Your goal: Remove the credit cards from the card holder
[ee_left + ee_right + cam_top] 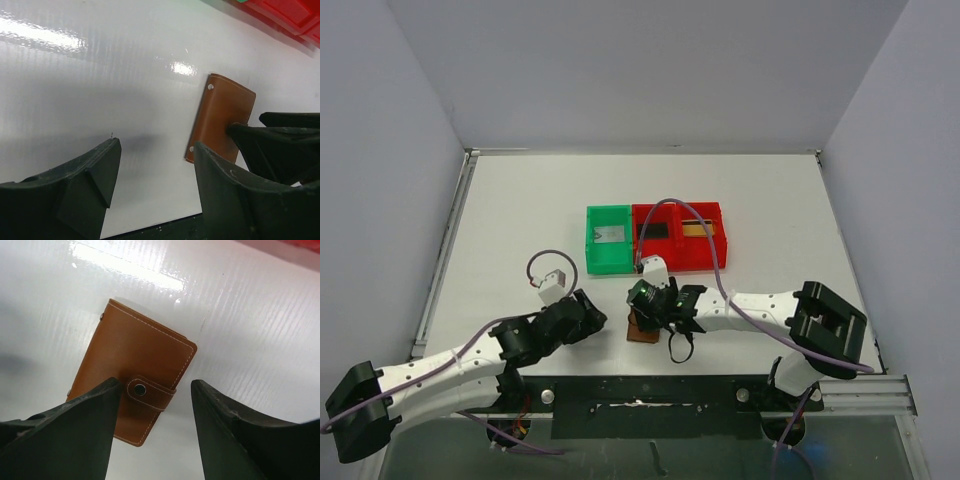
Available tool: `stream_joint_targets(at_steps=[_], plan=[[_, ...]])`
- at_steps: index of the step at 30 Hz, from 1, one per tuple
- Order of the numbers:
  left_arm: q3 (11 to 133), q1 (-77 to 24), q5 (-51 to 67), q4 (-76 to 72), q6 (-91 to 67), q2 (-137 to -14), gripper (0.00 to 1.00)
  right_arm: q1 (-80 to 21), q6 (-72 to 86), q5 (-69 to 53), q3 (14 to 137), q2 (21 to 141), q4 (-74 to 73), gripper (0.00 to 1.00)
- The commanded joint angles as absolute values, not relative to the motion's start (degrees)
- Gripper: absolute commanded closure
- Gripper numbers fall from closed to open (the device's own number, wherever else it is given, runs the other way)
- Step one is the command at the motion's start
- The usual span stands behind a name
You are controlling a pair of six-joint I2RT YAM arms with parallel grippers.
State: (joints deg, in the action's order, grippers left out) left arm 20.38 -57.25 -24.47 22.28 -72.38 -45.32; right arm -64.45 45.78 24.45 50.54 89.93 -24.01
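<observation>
Near the middle of the table's near edge, the card holder (137,360) lies flat and folded shut, its snap tab (150,391) fastened. The right gripper (156,385) hangs over the tab end with its fingers spread, one on each side of the tab. Whether they touch the leather I cannot tell. The left gripper (157,145), just to the holder's left, is likewise spread and holds nothing, with bare table (75,100) under it. Toward the table's middle, a green bin (608,263) and a red bin (690,261) stand touching side by side. A pale credit card (610,236) lies in the green bin, and a gold credit card (700,228) lies in the red bin's right compartment.
</observation>
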Motion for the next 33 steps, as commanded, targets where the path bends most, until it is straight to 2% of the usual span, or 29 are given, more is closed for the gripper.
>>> stream_joint_targets(at_steps=[1, 9, 13, 15, 21, 27, 31, 33], plan=[[22.11, -56.87, -21.07, 13.27, -68.50, -48.69, 0.42, -64.69, 41.02, 24.36, 53.88, 85.73, -24.95, 0.41], [23.64, -56.69, -18.97, 11.51, -68.12, -54.69, 0.42, -64.76, 48.26, 23.65, 55.88, 88.34, -27.24, 0.47], [23.02, -56.61, -18.97, 11.61, -68.65, -54.09, 0.42, -64.88, 50.72, 21.91, 55.21, 90.21, -26.15, 0.51], [22.54, -56.52, -19.18, 11.43, -68.92, -53.35, 0.42, -65.03, 51.02, 21.17, 55.11, 91.09, -25.84, 0.58], [22.47, -56.25, -19.12, 11.43, -68.28, -51.96, 0.42, -65.20, 53.58, 22.85, 55.79, 94.96, -29.77, 0.61], [23.13, -56.16, -17.72, 9.29, -66.97, -53.84, 0.42, -65.21, 54.41, 22.24, 52.86, 94.27, -29.14, 0.76], [24.70, -56.16, -16.15, 7.12, -65.63, -57.49, 0.42, -63.88, 53.58, 19.11, 49.13, 92.00, -24.51, 0.78], [25.90, -56.16, -14.92, 6.21, -64.80, -60.14, 0.41, -62.62, 52.41, 15.84, 46.44, 90.22, -20.64, 0.86]])
